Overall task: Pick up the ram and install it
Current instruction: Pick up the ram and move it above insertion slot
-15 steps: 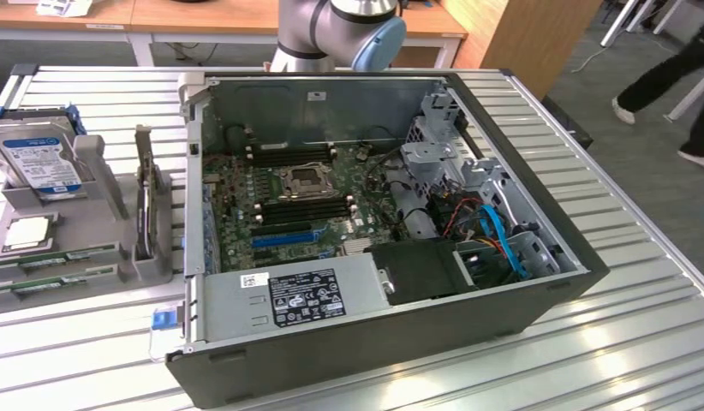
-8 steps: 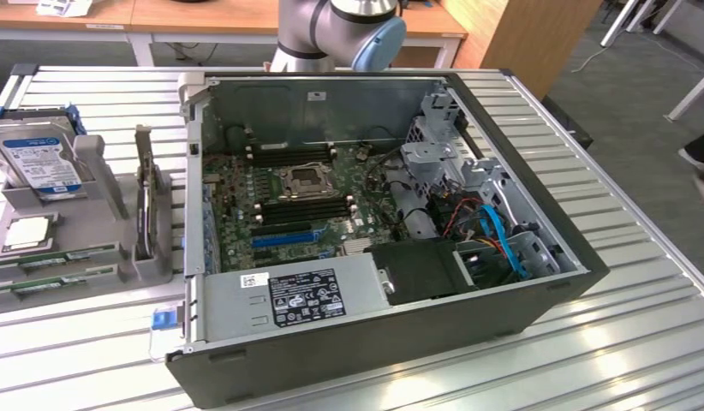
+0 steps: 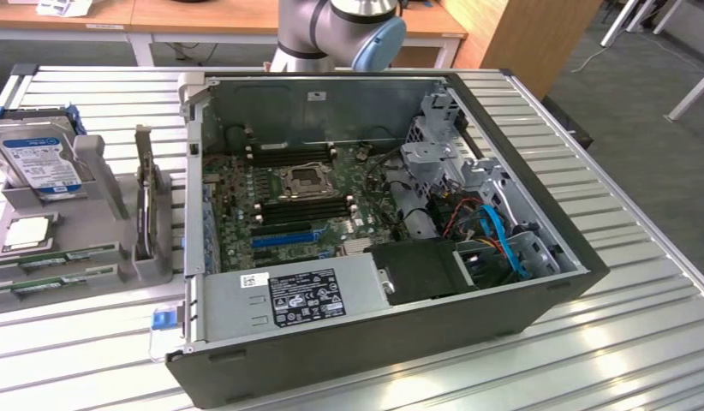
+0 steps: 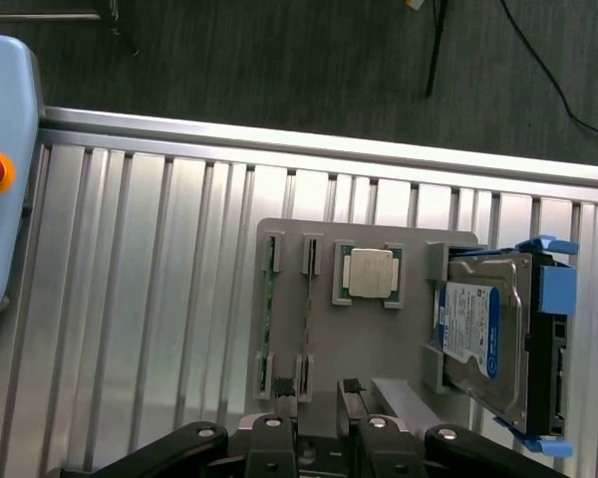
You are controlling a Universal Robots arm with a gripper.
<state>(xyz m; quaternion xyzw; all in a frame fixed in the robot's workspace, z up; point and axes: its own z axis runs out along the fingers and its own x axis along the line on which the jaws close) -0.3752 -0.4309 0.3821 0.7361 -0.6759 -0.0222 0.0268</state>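
Green, long and thin, two ram sticks (image 4: 268,319) lay side by side in the grooves of a grey plastic holder (image 4: 379,344) on the ribbed aluminium table (image 4: 149,299), beside the open black computer case (image 3: 386,360). My black claw (image 4: 319,393) hung above that holder's edge with its jaws spread, gripping nothing, fingertips (image 4: 351,388) near the sticks' ends.

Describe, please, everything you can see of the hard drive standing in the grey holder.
The hard drive is a flat silver-grey metal box with a white and blue label on its broad face and blue plastic rails along its edges. It stands on edge between the upright posts of the grey holder, which touch it. The holder sits on the slatted table, to the exterior view's left of the open computer case.
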